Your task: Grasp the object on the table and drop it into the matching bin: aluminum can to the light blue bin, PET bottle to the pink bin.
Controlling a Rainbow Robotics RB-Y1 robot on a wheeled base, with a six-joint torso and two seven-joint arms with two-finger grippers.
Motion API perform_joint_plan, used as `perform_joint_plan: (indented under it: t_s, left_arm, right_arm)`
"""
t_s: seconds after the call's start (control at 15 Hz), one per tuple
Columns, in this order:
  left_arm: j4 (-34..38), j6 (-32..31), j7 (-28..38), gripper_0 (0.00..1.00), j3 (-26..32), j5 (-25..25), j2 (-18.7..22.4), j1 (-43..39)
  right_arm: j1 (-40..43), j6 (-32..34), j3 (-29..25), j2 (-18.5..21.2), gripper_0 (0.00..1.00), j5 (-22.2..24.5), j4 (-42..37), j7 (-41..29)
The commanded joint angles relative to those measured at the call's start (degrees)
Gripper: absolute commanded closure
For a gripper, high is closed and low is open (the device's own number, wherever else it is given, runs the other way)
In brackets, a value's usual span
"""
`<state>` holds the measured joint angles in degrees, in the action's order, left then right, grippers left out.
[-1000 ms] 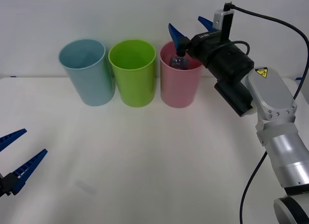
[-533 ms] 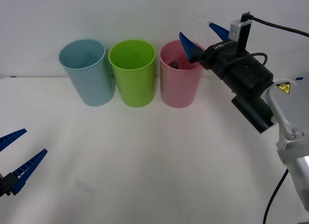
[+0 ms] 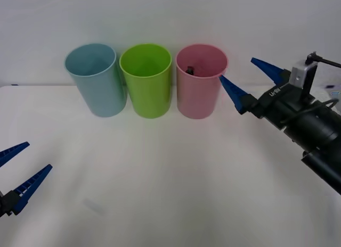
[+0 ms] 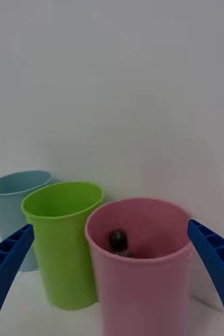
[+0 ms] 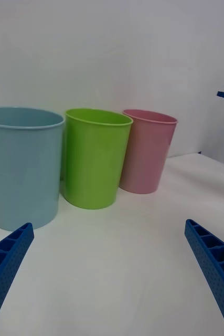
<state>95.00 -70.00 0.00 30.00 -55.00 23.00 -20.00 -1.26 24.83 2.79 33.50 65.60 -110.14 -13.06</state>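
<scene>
Inside the tall round pink plastic bin (image 4: 143, 278) lies the small clear PET bottle with black cap (image 4: 118, 242), so no further grasp seems needed. It looks light, stiff and smooth, best taken around its body. Beside the bin, the right gripper (image 3: 249, 81) is wide open and empty; the left gripper (image 3: 16, 175) waits open and empty, well above the white table (image 3: 160, 178).
</scene>
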Motion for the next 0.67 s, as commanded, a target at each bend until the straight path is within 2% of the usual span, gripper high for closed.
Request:
perform_joint_plan:
  t_s: [0.07,0.2,0.47,0.67]
  left_arm:
    - [0.0,0.0,0.0,0.00,0.0,0.0,0.0,0.0]
    - [0.0,0.0,0.0,0.00,0.0,0.0,0.0,0.0]
    - [0.0,0.0,0.0,0.00,0.0,0.0,0.0,0.0]
    - [0.0,0.0,0.0,0.00,0.0,0.0,0.0,0.0]
  right_arm:
    - [7.0,8.1,-4.7,0.2,0.00,-1.5,-2.9,1.7]
    - [11.3,14.4,-8.3,0.2,0.00,-2.2,-3.8,3.1]
    - [19.4,22.5,-14.0,0.2,0.00,-3.8,-3.7,11.1]
    - [24.8,29.3,-17.6,0.2,0.00,-5.8,-0.8,16.1]
